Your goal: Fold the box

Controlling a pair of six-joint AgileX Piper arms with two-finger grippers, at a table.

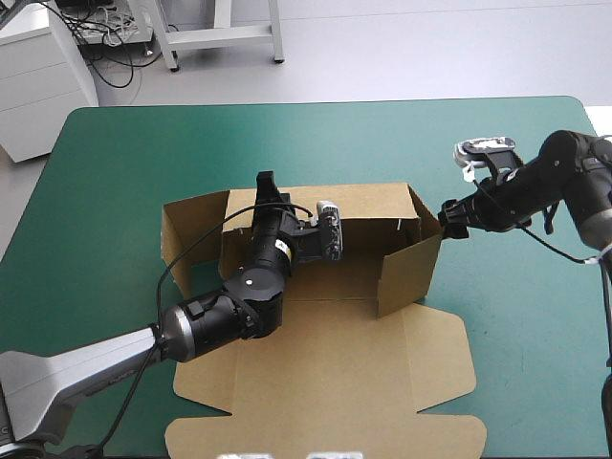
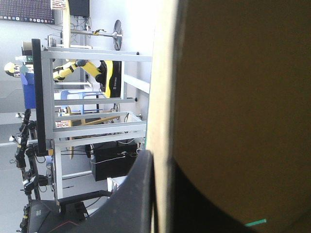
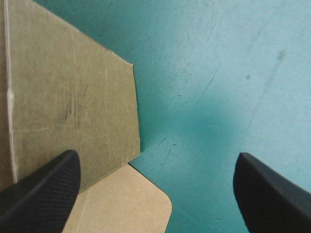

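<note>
- My left gripper point(image 1: 267, 184) pinches the raised far wall point(image 1: 373, 203) of the box point(image 1: 325, 373). Its wrist view shows the board edge point(image 2: 162, 97) between the black fingers point(image 2: 138, 199).
- My right gripper point(image 3: 156, 154) is spread wide just outside the right wall point(image 3: 73, 97), over the teal-green cover point(image 3: 218, 73).
- Only the high view shows the box mid-table with its lid point(image 1: 316, 421) flat toward the near edge.
- The white label point(image 1: 280, 248) on my left arm is too small to read.

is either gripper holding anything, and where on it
The left gripper is shut on the box, pinching the top edge of its raised back wall near the left end. The right gripper is open, holding nothing.
</note>
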